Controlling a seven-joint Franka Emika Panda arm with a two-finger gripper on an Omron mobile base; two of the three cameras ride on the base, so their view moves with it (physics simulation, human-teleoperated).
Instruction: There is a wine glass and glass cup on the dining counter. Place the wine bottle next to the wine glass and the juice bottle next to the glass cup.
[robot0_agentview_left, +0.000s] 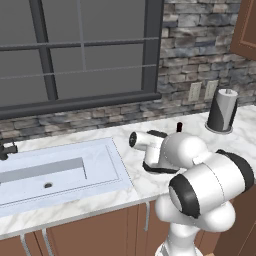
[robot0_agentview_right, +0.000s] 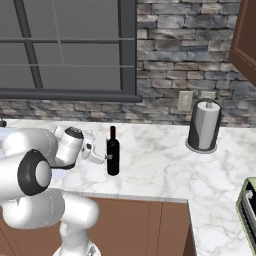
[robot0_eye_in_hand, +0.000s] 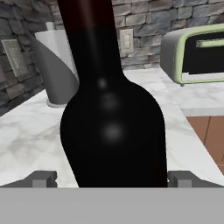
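- One wine bottle (robot0_agentview_right: 113, 153) stands on the marble counter (robot0_agentview_right: 165, 165), near its front edge, w/ bare counter out to the bottle's 3 o'clock in the right base view, up to the paper towel roll (robot0_agentview_right: 204, 125).
- Gripper (robot0_agentview_right: 107, 157) sits at the bottle's 9 o'clock in that view, level w/ its lower body; fingers spread wide apart, one tip (robot0_eye_in_hand: 43, 178) each side of the bottle in the hand view, not clamped.
- Whether the tips touch the glass: can't tell.
- Sink (robot0_agentview_left: 55, 172) lies at 9 o'clock of the arm in the left base view; counter front edge runs just below it, brown cabinet doors (robot0_agentview_left: 100, 232) under.
- Stone wall (robot0_agentview_right: 185, 60) and window (robot0_agentview_right: 65, 45) close off the back, approx 12 o'clock.
- Hidden: in the left base view the arm covers most of the bottle, just the neck tip (robot0_agentview_left: 179, 126) pokes up above the white links.
- Hand view cuts the bottle's top off at the frame edge and the base is lost behind the bottom band.
- Toaster (robot0_eye_in_hand: 199, 54), pale green, partly cut off at 2 o'clock in the hand view.
- Bottle long axis vertical, upright, neck and dark red top pointing to 12 o'clock.
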